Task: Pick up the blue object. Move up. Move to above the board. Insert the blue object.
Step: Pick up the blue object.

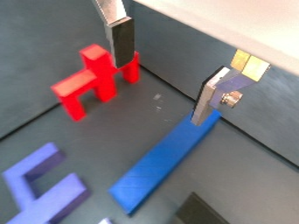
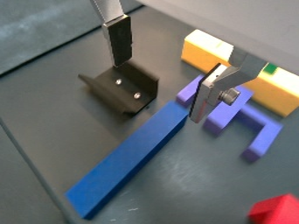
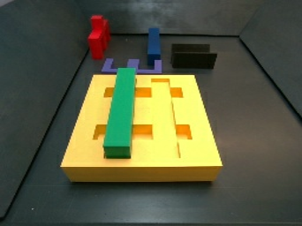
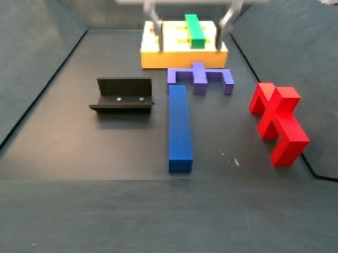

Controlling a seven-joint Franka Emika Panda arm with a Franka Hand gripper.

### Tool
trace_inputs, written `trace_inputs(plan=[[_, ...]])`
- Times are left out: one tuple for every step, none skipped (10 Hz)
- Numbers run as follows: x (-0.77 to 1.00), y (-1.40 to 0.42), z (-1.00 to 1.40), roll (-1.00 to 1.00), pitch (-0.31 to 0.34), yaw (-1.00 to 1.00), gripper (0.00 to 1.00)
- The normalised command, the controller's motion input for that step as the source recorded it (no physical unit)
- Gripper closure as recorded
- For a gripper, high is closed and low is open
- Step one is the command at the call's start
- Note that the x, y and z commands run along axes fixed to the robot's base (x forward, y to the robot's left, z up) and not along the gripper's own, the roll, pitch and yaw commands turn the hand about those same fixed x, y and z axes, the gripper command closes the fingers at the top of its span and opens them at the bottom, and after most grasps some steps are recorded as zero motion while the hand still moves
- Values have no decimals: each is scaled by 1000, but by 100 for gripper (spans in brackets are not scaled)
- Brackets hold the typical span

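The blue object [image 4: 180, 124] is a long royal-blue bar lying flat on the dark floor between the fixture and the red piece; it also shows in a side view [image 3: 154, 41] and in both wrist views [image 1: 163, 166] [image 2: 128, 162]. The board [image 3: 83, 132] is a big yellow-orange slab, with a green bar [image 3: 122, 110] lying in one groove. My gripper [image 1: 166, 70] [image 2: 166, 70] is open and empty, high above the bar's middle. Only its fingertips [image 4: 152, 10] show in a side view.
A purple E-shaped piece [image 4: 201, 76] lies between the board and the blue bar. A red piece [image 4: 278, 119] stands beside the bar. The dark fixture [image 4: 123, 96] stands on the bar's other side. Dark walls enclose the floor.
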Motion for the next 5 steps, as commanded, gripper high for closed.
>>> trace_inputs(plan=[[757,474,-1000,0,79,-266,0],[474,320,-1000,0,0,-189,0],[223,-120,-883,-71,-116,0,0],[17,-163,-1000,0,-96,23,0],[-131,-103,-1000,0,-93,106,0]])
